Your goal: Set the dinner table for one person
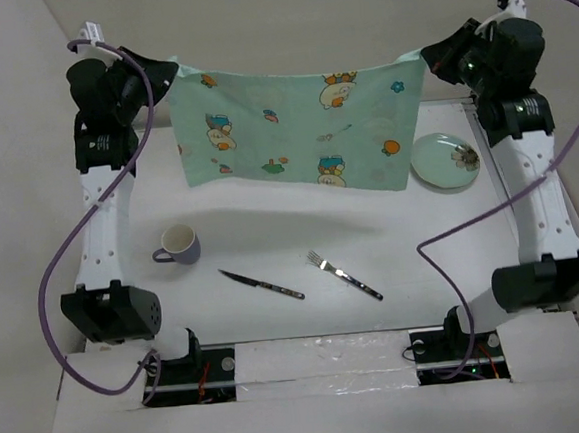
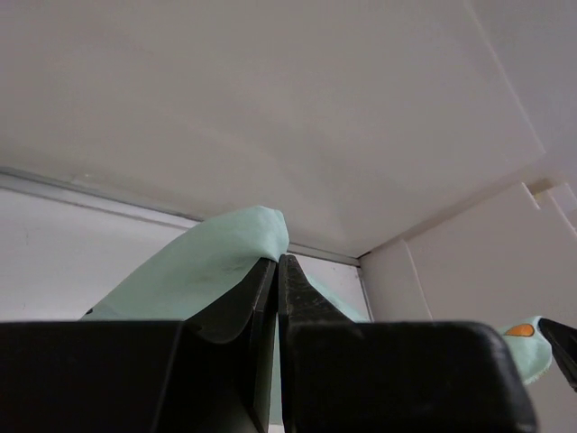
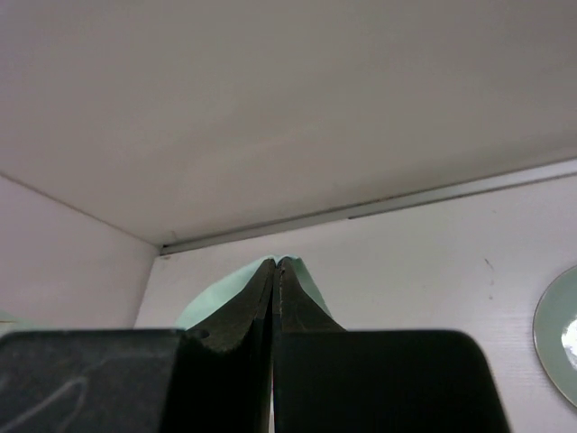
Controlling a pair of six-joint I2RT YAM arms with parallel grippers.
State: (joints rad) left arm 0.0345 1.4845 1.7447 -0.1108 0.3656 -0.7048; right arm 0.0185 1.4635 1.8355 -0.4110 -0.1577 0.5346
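A mint-green cartoon-printed placemat (image 1: 292, 126) hangs stretched in the air between both grippers, above the far part of the white dinner table (image 1: 277, 318). My left gripper (image 1: 170, 69) is shut on its left top corner (image 2: 243, 236). My right gripper (image 1: 425, 57) is shut on its right top corner (image 3: 302, 280). A grey-purple mug (image 1: 178, 245) stands at the left. A knife (image 1: 262, 284) and a fork (image 1: 344, 275) lie near the middle front. A pale green plate (image 1: 447, 160) lies at the right, its edge also in the right wrist view (image 3: 557, 334).
White walls enclose the table at the back and sides. Purple cables (image 1: 60, 295) loop beside both arms. The arm bases (image 1: 196, 369) sit at the near edge.
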